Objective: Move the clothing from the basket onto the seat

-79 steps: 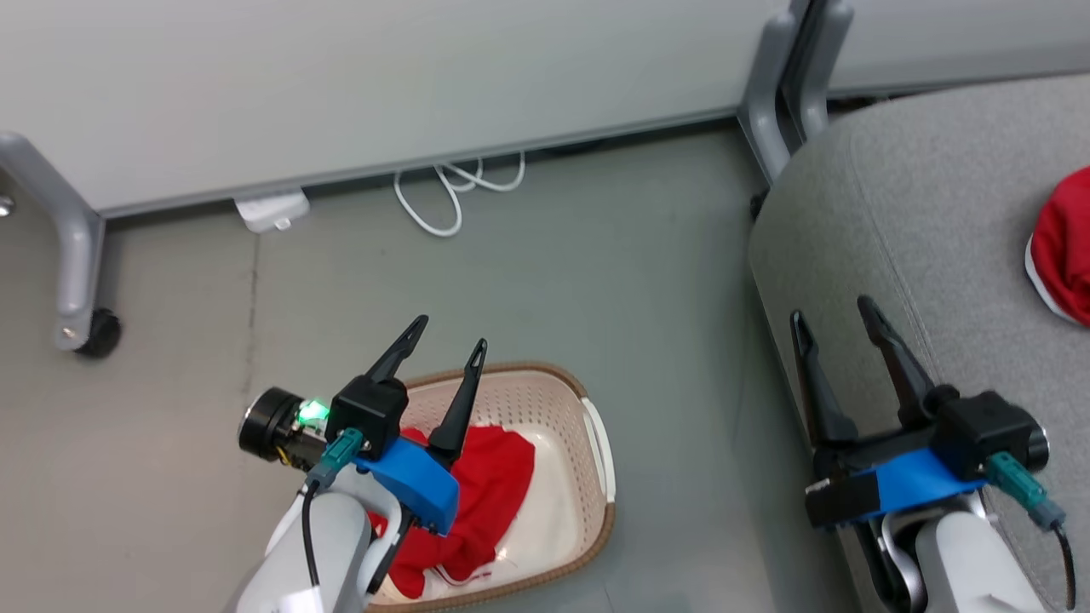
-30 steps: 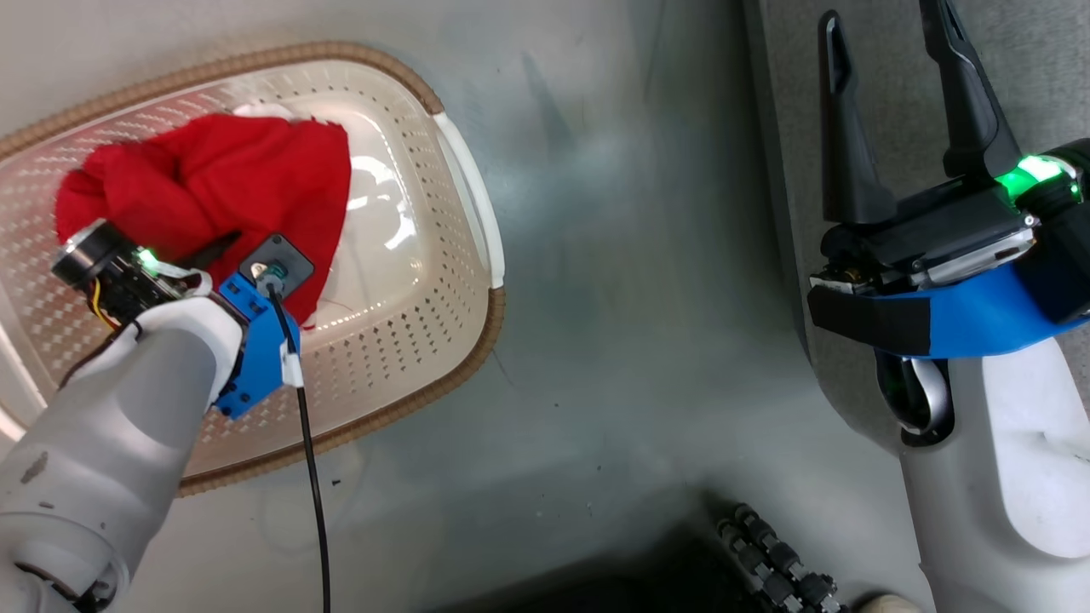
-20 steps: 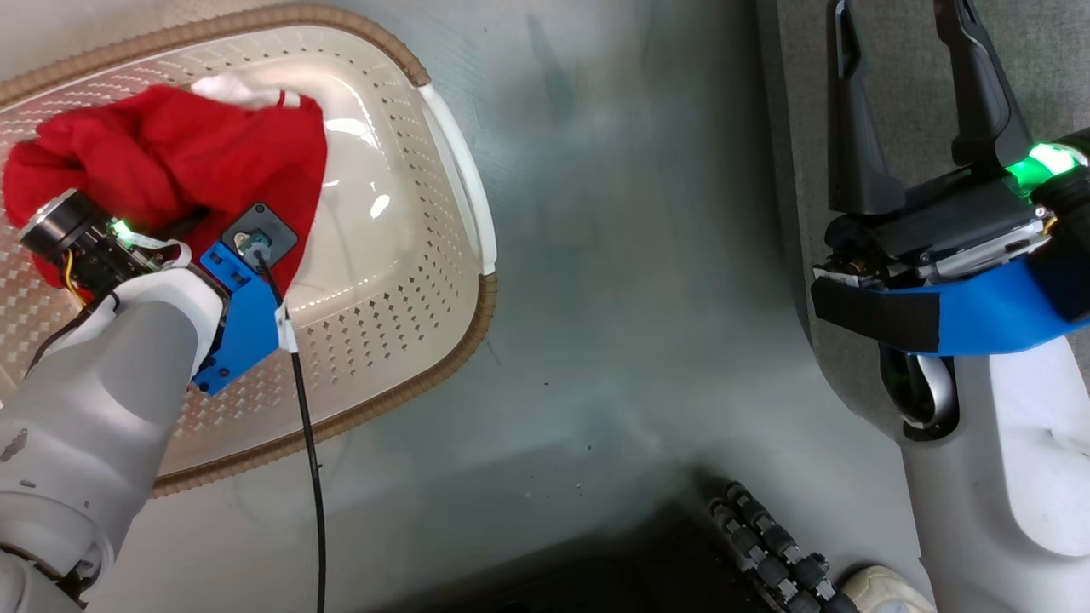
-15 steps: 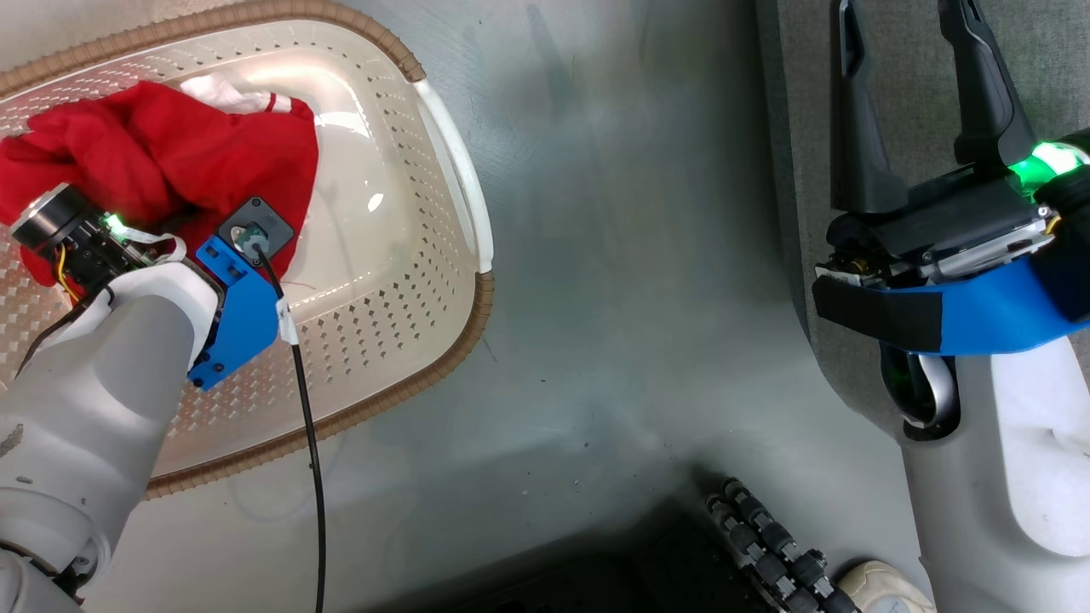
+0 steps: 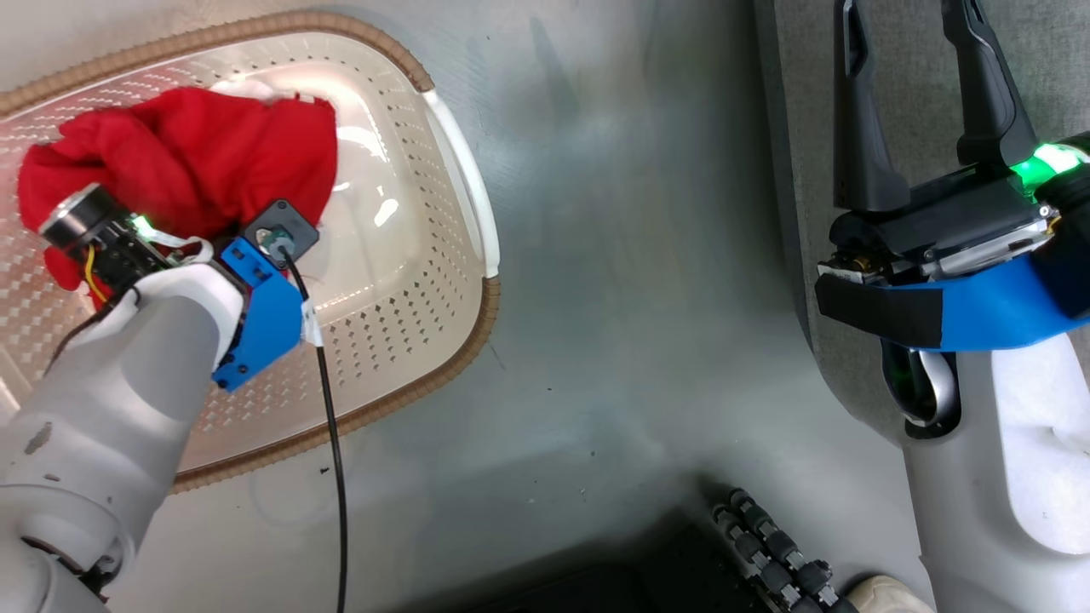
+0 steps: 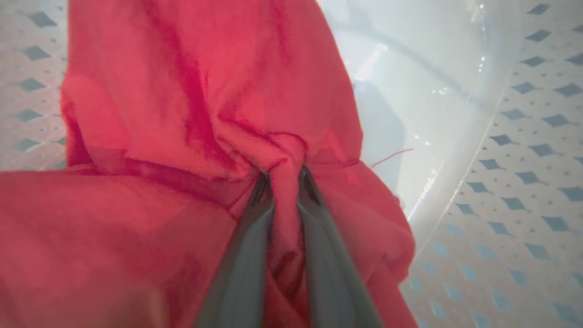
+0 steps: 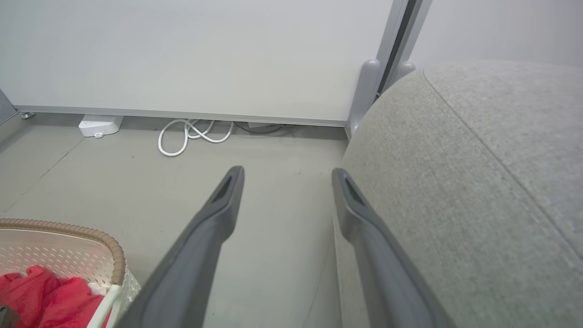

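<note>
An office-like test space: pale partition panels (image 7: 196, 54) on metal legs (image 7: 366, 91), a looped white cable (image 7: 196, 132) on the grey floor (image 7: 273, 155), a grey upholstered seat (image 7: 478, 191).

Clothing (image 5: 187, 153) lies in basket (image 5: 400, 285), left of seat (image 5: 1056, 60).

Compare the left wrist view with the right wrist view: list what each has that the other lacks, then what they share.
Left wrist view, not the right: the left gripper shut on a fold of the clothing, close up. Right wrist view, not the left: the right gripper, open and empty, the grey seat, and a white cable on the floor. Both: the red clothing lying in the perforated basket.
</note>
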`<state>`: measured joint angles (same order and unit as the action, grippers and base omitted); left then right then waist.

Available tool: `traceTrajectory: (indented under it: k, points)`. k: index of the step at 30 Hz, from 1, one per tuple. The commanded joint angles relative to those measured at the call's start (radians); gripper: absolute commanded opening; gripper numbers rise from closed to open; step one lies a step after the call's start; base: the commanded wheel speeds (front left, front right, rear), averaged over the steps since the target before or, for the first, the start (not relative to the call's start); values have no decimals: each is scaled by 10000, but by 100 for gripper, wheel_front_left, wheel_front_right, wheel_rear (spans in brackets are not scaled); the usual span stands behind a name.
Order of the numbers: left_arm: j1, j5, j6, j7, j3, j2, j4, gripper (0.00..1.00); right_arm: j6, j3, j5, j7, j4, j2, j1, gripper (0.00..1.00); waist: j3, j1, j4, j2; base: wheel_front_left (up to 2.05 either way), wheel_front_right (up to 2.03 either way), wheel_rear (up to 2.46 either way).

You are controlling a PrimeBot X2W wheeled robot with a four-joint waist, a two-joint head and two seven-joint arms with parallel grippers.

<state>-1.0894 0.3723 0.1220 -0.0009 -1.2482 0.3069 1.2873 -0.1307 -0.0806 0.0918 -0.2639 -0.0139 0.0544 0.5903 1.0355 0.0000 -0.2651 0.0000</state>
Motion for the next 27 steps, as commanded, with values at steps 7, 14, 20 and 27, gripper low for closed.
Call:
traceTrajectory:
  k: [7,14,20,27]
  points:
    - [177,312,20,-518,45,-457,-12,0,-1,99,-38,-9,180,-27,-11,100,-541,0,281,0,0,0,0]
    - [452,567,82,-1181,32,-999,-127,0,-1,187,-34,-8,434,144,-222,100,-1282,0,669,0,0,0,0]
    - [874,968,86,-1914,126,-1447,-293,0,-1,272,-63,-9,752,306,-506,100,-2157,0,1050,0,0,0,0]
    - [1459,1601,80,-2512,290,-1901,-784,0,-1,523,-85,-9,1117,562,-1068,100,-3336,0,1662,0,0,0,0]
